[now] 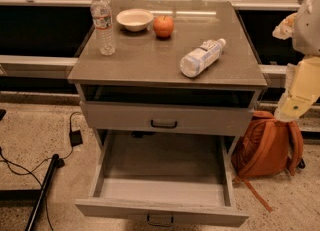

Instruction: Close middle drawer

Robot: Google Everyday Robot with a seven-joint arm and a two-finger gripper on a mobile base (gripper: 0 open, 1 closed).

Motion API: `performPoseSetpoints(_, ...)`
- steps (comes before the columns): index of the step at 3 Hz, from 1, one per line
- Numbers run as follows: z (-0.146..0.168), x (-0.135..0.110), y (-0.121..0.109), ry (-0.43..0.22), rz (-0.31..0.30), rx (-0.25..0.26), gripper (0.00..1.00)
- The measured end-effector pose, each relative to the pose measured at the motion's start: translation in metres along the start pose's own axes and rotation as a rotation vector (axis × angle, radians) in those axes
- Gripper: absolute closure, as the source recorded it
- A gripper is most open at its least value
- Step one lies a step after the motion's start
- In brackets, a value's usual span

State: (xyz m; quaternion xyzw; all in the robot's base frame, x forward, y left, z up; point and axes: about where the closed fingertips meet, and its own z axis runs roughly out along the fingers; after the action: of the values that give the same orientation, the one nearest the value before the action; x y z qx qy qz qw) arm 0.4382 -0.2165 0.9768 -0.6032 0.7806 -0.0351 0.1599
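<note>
The wide grey-beige wooden middle drawer (162, 192) had matt, faintly grained boards. The grey cabinet top (145, 60) was smooth with a dull sheen. The upright clear plastic bottle (103, 22) and the lying clear plastic bottle (201, 57) looked glossy. The orange backpack (265, 145) was soft cloth. At the right edge, the gripper (292, 106) wore pale matt plastic.
</note>
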Motion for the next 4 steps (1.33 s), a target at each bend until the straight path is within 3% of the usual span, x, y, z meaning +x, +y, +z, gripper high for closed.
performPoseSetpoints(2, 0.019, 0.001, 0.001, -0.023, 0.011, -0.022, 0.00)
performPoseSetpoints(3, 0.059, -0.001, 0.023, -0.102, -0.007, -0.062, 0.00)
performPoseSetpoints(4, 0.132, 0.014, 0.057, -0.167, -0.025, -0.104, 0.00)
